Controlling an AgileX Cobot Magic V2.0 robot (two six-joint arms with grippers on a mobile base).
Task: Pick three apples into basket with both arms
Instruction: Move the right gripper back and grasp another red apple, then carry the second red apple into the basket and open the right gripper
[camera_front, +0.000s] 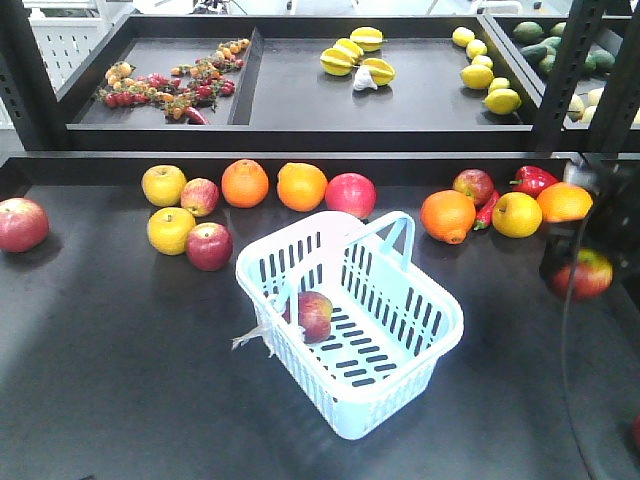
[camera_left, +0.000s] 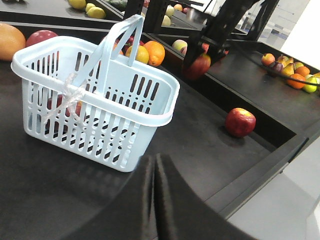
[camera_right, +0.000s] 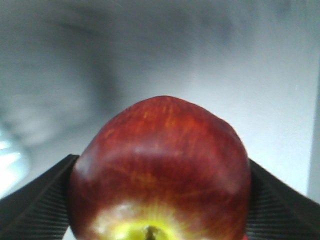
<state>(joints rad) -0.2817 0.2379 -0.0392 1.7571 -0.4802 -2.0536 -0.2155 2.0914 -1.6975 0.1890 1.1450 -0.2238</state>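
The aqua basket (camera_front: 420, 350) stands mid-table with its handle up. One red apple (camera_front: 313, 315) lies inside it. My right gripper (camera_right: 160, 161) is shut on a second red apple (camera_right: 160, 175), held in the air to the right of the basket (camera_left: 150, 107); the front view shows this apple (camera_front: 586, 273) at the right edge. In the left wrist view my left gripper (camera_left: 155, 159) hangs shut and empty, near the basket's corner. A third red apple (camera_left: 240, 122) lies on the table beyond it.
Behind the basket lie red apples (camera_front: 209, 245), yellow apples (camera_front: 171, 229) and oranges (camera_front: 245, 183). An orange (camera_front: 447, 215) and a red pepper (camera_front: 533, 180) are at back right. Another red apple (camera_front: 20, 224) sits far left. A raised shelf (camera_front: 300, 135) of trays holds small fruit.
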